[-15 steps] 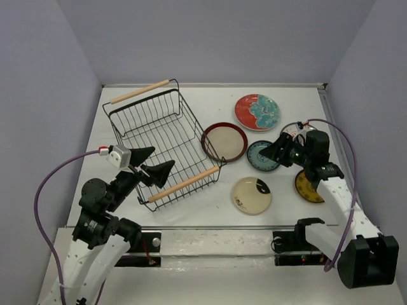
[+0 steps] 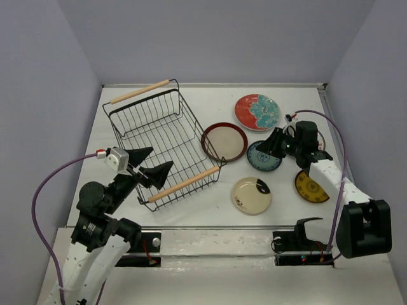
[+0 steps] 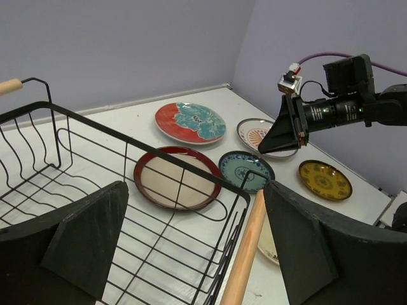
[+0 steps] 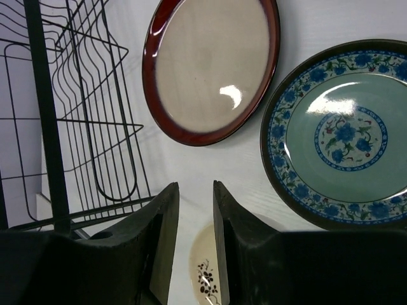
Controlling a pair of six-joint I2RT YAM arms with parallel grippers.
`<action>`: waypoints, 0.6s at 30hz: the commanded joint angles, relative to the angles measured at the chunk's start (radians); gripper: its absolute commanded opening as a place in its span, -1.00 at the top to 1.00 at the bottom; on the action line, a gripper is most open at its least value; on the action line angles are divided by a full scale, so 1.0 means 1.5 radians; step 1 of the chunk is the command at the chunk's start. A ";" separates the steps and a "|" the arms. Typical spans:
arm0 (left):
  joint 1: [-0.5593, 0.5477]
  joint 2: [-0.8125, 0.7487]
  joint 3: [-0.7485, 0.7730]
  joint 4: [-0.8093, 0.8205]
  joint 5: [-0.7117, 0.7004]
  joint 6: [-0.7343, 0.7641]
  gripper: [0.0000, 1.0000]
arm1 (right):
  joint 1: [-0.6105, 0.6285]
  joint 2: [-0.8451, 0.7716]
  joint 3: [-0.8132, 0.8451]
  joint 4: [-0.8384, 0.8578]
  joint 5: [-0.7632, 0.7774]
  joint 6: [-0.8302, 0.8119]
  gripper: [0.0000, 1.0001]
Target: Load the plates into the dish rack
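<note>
**Six Plates Flat on the Counter, None Yet Racked**

The dish rack [image 2: 162,136] was found at the left of the counter [image 2: 191,213] with nothing in it. All six plates were laid flat to its right. The maroon-rimmed plate [image 2: 224,141] was set just beside its wooden handle [image 2: 184,184], with the floral plate [image 2: 257,112] farther back. The teal-blue plate [image 2: 259,159] was placed beside the maroon one, the cream plate [image 2: 251,194] nearer and the yellow plate [image 2: 311,186] at the right. The sunburst plate [image 3: 257,135] was largely hidden by the right arm [image 2: 331,178] in the overhead view.

The right hand [image 4: 196,187] was held above the gap between the maroon-rimmed and teal-blue plates, its jaws drawn narrow and nothing gripped. The left hand [image 3: 194,190] was spread fully wide over the rack's near corner, likewise empty.

The plates were judged to be stiff, brittle glazed ceramic, slick where light was reflected, and moderately heavy. Since each was lying flush, only the raised rim was judged to offer purchase. A firm pinch across the lip would be needed, and knocks against the wires avoided.
</note>
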 commanded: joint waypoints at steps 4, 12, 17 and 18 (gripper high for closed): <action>-0.003 -0.007 0.014 0.033 0.001 0.008 -0.98 | 0.018 0.012 0.000 0.058 0.015 -0.014 0.31; -0.002 -0.004 0.013 0.030 0.001 0.006 -0.98 | 0.037 0.132 0.100 0.058 0.084 -0.089 0.23; -0.003 0.000 0.013 0.032 -0.003 0.007 -0.98 | 0.037 0.225 0.157 0.057 0.116 -0.119 0.19; -0.003 0.001 0.014 0.032 -0.003 0.006 -0.98 | 0.037 0.260 0.176 0.057 0.117 -0.124 0.17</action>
